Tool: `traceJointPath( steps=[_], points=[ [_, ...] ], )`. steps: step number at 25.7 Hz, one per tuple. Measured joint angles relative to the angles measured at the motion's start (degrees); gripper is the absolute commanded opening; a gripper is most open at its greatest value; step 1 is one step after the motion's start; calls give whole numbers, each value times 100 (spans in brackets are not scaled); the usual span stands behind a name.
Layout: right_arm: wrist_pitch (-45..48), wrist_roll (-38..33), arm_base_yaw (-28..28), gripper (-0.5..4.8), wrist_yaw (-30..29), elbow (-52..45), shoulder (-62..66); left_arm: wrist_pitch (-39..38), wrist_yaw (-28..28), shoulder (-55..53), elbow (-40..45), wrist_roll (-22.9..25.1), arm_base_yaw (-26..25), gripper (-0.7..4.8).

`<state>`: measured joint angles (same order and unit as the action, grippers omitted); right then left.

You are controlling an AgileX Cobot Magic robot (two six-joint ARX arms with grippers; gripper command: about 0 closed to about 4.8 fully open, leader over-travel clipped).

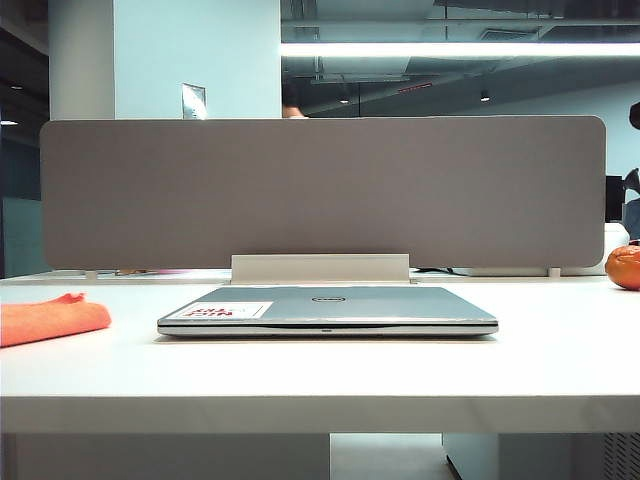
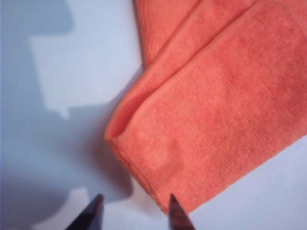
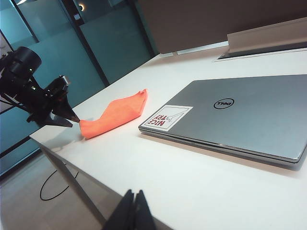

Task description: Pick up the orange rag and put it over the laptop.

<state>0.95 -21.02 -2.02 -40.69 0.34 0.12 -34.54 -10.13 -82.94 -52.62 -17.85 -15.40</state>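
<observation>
The orange rag [image 1: 50, 320] lies folded on the white table [image 1: 320, 375] at the far left, apart from the laptop [image 1: 330, 308]. The closed silver-grey laptop [image 3: 240, 112] sits in the middle, its sticker towards the rag. In the left wrist view the rag [image 2: 216, 96] fills much of the picture. My left gripper [image 2: 135, 196] stands open just off its folded corner, with nothing between the fingers. From the right wrist view the left gripper [image 3: 72, 116] hangs by the rag's [image 3: 112, 115] end at the table's edge. My right gripper [image 3: 133, 192] is shut and empty, near the table's front edge.
A round glossy orange fruit [image 1: 625, 266] rests at the far right of the table. A grey partition panel [image 1: 320, 190] closes off the back, with a white rail [image 1: 320, 268] right behind the laptop. A black cable [image 3: 55, 184] lies on the floor beside the table.
</observation>
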Motion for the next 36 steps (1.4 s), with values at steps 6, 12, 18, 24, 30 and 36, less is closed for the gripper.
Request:
traceJointPath(
  steps=[6,12,18,24,30,36],
  points=[
    [0,0,2,-5,2,0,0,92,-15,-225,0,-109,-2,192],
    [2,0,0,-5,2,0,0,319,-15,-428,2,-181,-2,179],
    [0,0,0,-5,0,0,0,564,-15,-472,2,-238,-2,178],
    [2,0,0,-5,2,0,0,610,-17,-658,2,-238,0,170],
    [0,0,0,-5,2,0,0,702,-17,-673,2,-247,-2,46],
    [2,0,0,-5,2,0,0,824,-55,-673,2,-256,-2,-6]
  ],
)
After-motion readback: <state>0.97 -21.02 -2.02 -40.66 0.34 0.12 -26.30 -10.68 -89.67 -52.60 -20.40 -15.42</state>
